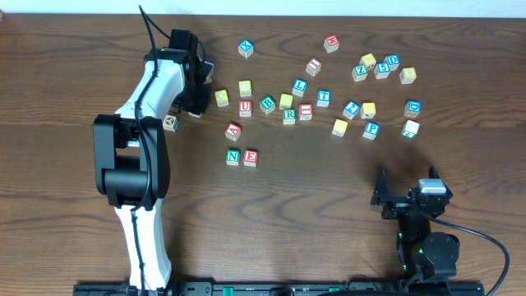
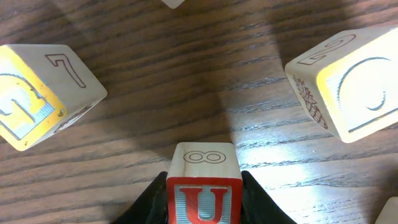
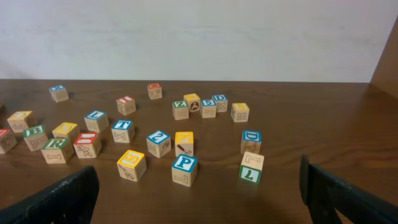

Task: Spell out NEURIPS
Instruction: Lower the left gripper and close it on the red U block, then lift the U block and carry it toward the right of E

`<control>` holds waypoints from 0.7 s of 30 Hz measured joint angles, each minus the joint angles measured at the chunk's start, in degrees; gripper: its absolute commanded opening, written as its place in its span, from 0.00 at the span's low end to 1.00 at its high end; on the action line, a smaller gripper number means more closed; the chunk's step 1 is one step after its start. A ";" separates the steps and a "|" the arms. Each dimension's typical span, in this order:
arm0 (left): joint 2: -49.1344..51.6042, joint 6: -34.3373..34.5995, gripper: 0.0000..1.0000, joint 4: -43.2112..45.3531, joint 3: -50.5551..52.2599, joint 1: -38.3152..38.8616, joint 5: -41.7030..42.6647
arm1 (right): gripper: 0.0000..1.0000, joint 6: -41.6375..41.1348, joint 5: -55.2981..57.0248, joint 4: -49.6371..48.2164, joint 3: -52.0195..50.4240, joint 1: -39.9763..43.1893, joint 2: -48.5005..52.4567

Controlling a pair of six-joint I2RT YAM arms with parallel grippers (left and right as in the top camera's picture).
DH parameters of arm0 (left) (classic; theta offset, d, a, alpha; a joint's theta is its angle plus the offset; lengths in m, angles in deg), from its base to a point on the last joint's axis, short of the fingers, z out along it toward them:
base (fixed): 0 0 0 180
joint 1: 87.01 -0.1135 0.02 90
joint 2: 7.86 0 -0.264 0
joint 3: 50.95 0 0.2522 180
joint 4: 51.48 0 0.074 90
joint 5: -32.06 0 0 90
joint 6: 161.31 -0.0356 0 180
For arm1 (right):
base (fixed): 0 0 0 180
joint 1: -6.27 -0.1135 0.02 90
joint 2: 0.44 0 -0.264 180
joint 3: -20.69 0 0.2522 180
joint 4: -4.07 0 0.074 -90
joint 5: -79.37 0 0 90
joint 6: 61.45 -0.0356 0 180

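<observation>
**Two letters set, the third in the left end effector**

Overhead: The N cube (image 1: 233, 155) and the E cube (image 1: 251, 157) stand side by side on the near part of the surface (image 1: 329, 230), and they start the word. The left end effector (image 1: 197, 103) hangs at the left edge of the scattered cubes. Its tips, and anything between them, are hidden under the wrist in this view. A red-lettered cube (image 1: 245, 108) a little to its right may also be a U, but it is too small to be sure. The right end effector (image 1: 407, 187) sits well apart at the near right. The green R cube (image 1: 289, 116) and the red I cube (image 1: 306, 111) stand next to each other mid-scatter. The blue P cube (image 1: 371, 129) is farther right, near a yellow-faced cube (image 1: 339, 127) that I take for the S.

Left wrist: The U cube (image 2: 203, 202) sits between the two dark fingers (image 2: 149, 202). They lie against both its sides, so it looks like a narrow grip on that cube. I cannot tell whether it has left the wood.

Right wrist: The fingers stand spread wide at the lower corners with nothing between them. The P cube lies ahead of them.

By my reading, two of the seven letters are placed and the U in hand is the third. R, I, P and S are yet to be fetched.
</observation>
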 measured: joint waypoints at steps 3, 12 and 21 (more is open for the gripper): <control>0.00 0.02 0.24 0.00 0.00 0.00 0.00 | 0.99 0.00 0.02 0.00 0.00 0.00 0.00; -1.25 2.97 0.24 -1.49 0.00 0.02 0.02 | 0.99 0.00 0.02 -0.02 0.00 0.00 0.00; -20.68 9.53 0.19 -2.67 -0.35 1.01 0.26 | 0.99 0.00 0.02 0.00 0.00 0.00 0.00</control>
